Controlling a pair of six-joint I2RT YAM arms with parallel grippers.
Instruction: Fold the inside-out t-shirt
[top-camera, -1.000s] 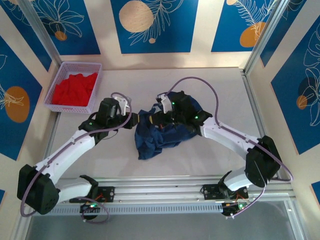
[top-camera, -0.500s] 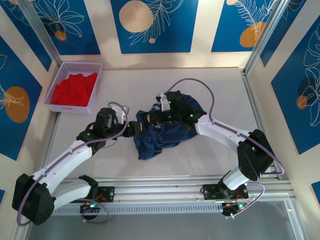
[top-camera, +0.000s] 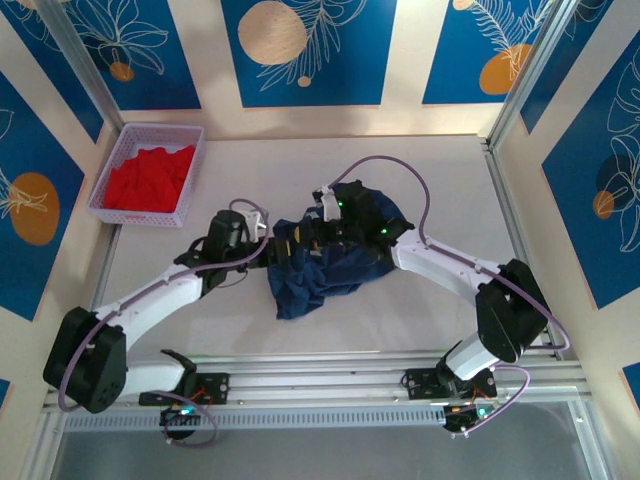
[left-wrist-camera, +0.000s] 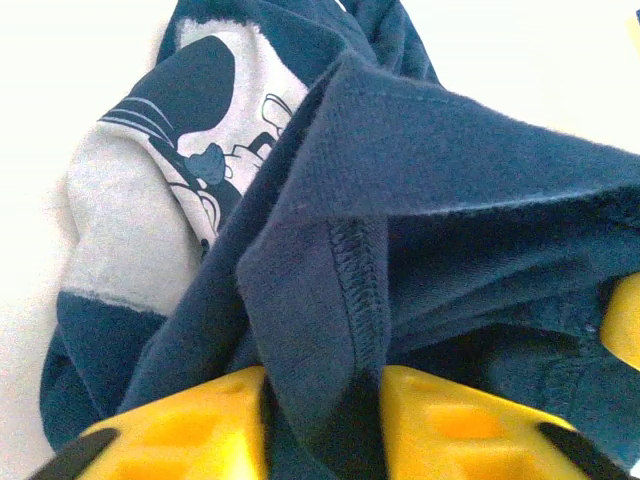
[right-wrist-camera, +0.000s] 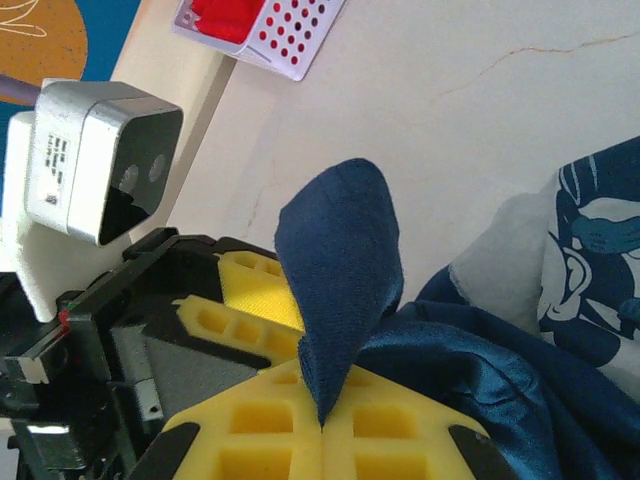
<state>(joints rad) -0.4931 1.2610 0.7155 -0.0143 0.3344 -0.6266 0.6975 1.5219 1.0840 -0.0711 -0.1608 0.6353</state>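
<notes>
The inside-out t-shirt (top-camera: 322, 272) is a crumpled navy heap in the middle of the table, and both grippers meet at its left edge. My left gripper (top-camera: 270, 252) reaches in from the left. In the left wrist view a stitched navy fold (left-wrist-camera: 330, 260) fills the gap between its yellow fingers (left-wrist-camera: 200, 420), and my left gripper (left-wrist-camera: 325, 395) is closing on it. A pale print patch (left-wrist-camera: 135, 220) lies at the left. My right gripper (right-wrist-camera: 322, 405) is shut, with an upright navy flap (right-wrist-camera: 345, 260) pinched between its pads. The left gripper's fingers (right-wrist-camera: 255, 285) sit just beyond that flap.
A lilac perforated basket (top-camera: 165, 129) holding a bright red garment (top-camera: 150, 176) stands at the back left, also seen as the basket (right-wrist-camera: 295, 35) in the right wrist view. Metal frame rails run along the table's near and right edges (top-camera: 505, 200).
The left gripper opened wider, slid right into the shirt's edge and is now closing on a fold. The right gripper kept its pinch and shifted slightly left.
</notes>
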